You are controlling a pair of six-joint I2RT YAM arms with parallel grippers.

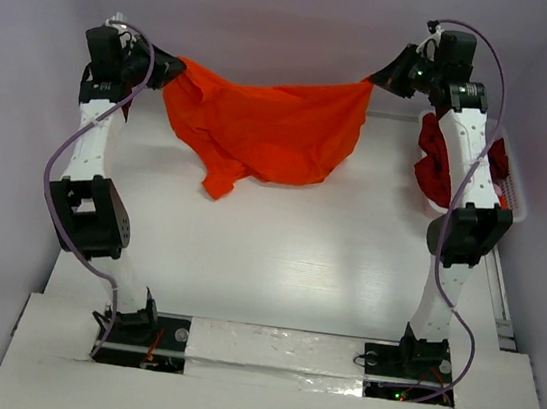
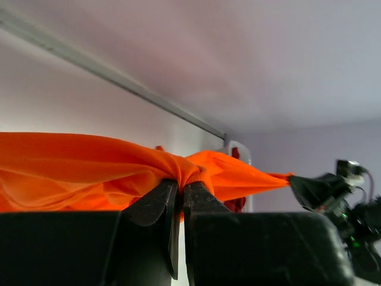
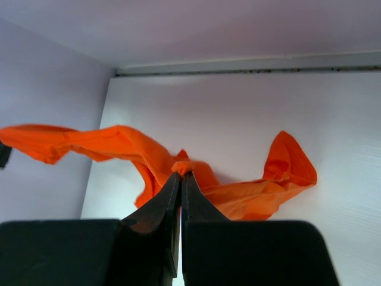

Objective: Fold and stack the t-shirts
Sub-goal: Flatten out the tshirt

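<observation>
A white table [image 1: 297, 258] fills the middle of the booth, closed in by pale lilac walls on three sides. The two arms are bolted at its near edge and both reach up and away toward the back wall.

The orange t-shirt [image 1: 263, 128] hangs in the air between them over the far half of the table. Its upper edge is pulled nearly straight from one gripper to the other, and the rest sags below in loose folds. One narrower flap drops lowest, left of centre. From the right wrist camera, a rounded lobe of the cloth [image 3: 250, 196] shows a shadow close under it on the white surface, but I cannot tell whether it rests on the table or hangs just above.

The left gripper [image 1: 175, 69] is pinched tight on the shirt's left corner. Its own camera shows the fingers [image 2: 180, 185] pressed almost together with a knot of orange cloth bunched at their tips. The right gripper [image 1: 376, 77] is likewise clamped on the right corner, and its wrist view shows the fingers [image 3: 180, 176] closed to a thin slit with a small wad of cloth caught at the tips.

The red t-shirt [image 1: 431, 160] lies crumpled in a white plastic basket [image 1: 516, 201] at the far right of the table, partly hidden behind the right arm.
</observation>
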